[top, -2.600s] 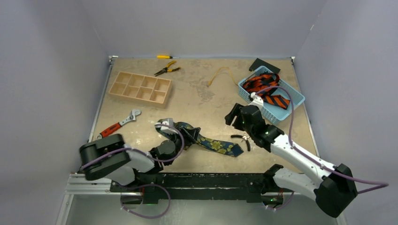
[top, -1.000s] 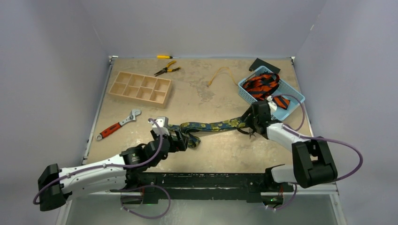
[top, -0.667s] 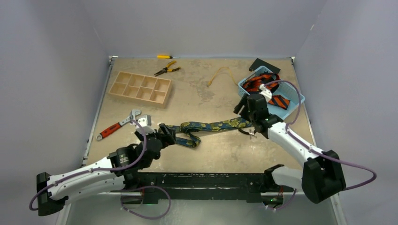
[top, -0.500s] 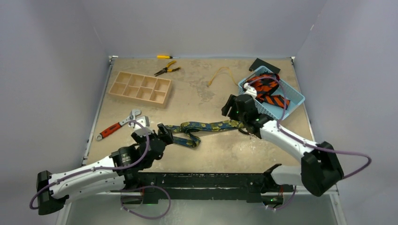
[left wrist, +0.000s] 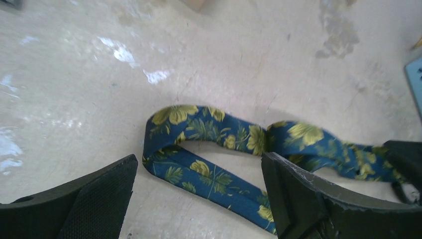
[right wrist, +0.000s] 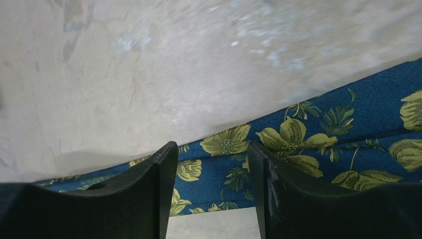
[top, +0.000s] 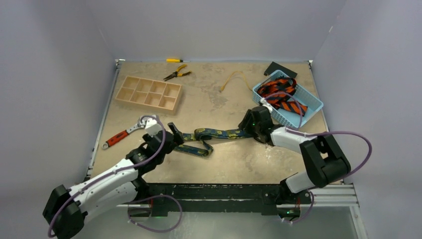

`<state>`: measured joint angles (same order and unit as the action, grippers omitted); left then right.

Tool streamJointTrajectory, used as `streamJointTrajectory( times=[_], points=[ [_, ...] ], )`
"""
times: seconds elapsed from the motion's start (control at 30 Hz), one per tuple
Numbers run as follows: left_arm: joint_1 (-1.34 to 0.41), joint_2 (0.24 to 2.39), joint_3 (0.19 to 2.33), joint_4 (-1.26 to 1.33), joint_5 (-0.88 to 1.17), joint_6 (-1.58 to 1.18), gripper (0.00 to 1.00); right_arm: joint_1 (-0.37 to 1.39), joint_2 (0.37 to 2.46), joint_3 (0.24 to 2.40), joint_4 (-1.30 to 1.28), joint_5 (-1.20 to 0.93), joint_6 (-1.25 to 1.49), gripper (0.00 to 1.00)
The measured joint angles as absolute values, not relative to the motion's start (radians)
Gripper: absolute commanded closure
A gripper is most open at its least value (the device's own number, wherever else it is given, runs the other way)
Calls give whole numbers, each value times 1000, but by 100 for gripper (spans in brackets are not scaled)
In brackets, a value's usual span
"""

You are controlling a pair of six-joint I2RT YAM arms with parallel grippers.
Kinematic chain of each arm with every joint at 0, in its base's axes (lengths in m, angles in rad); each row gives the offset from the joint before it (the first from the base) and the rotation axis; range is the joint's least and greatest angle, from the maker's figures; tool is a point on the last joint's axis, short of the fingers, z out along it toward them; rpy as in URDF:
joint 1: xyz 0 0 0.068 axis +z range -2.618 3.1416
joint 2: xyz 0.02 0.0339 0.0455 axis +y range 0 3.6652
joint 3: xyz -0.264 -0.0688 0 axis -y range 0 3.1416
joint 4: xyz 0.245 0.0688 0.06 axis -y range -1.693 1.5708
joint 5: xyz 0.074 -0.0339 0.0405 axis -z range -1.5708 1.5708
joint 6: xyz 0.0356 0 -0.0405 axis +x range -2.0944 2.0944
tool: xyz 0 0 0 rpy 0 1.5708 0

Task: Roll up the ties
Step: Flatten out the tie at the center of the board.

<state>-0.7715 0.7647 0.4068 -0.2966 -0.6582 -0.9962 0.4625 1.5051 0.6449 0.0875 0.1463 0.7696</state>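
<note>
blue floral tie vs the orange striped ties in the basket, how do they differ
Pattern: the blue floral tie is navy with yellow flowers; the orange striped ties have black stripes. Place: the blue tie lies on the table; the orange ties sit in the basket. Pose: the blue tie is stretched out, one end folded into a loop; the orange ties are bunched together. Shared: none is rolled yet.

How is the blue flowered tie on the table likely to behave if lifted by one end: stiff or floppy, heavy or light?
Probably floppy: the blue flowered tie lies folded back on itself in a loop, so a lifted end would likely droop. Probably light: it looks like thin, flat fabric. It seems unlikely to roll unaided, lying flat on the table.
</note>
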Motion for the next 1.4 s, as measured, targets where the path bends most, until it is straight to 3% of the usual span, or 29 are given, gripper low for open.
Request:
streamJointTrajectory(
  times=[0.27,0.53,0.73,0.87,1.0,1.1,1.23,1.33,1.4],
  points=[
    [-700,874,382,-205,-441,-917,5,253,1418,524,181,6,793,39],
    [-642,958,414,-196,-397,-825,10,185,1375,497,168,-51,783,38],
    [-641,1068,466,-203,-415,-762,27,182,1272,466,81,-36,757,39],
    [-641,1046,466,-225,-472,-722,51,182,1177,435,23,-35,746,39],
    [-641,1011,466,-270,-548,-731,59,182,1097,421,-20,-33,740,38],
    [-641,977,465,-313,-621,-779,52,182,1019,415,-46,-37,735,32],
    [-641,843,425,-321,-655,-849,18,224,925,420,-47,-45,708,27],
    [-641,733,385,-279,-632,-883,9,370,959,479,-56,-31,688,28],
    [-641,709,378,-251,-616,-904,9,454,1024,528,-47,-18,679,28]
  ],
)
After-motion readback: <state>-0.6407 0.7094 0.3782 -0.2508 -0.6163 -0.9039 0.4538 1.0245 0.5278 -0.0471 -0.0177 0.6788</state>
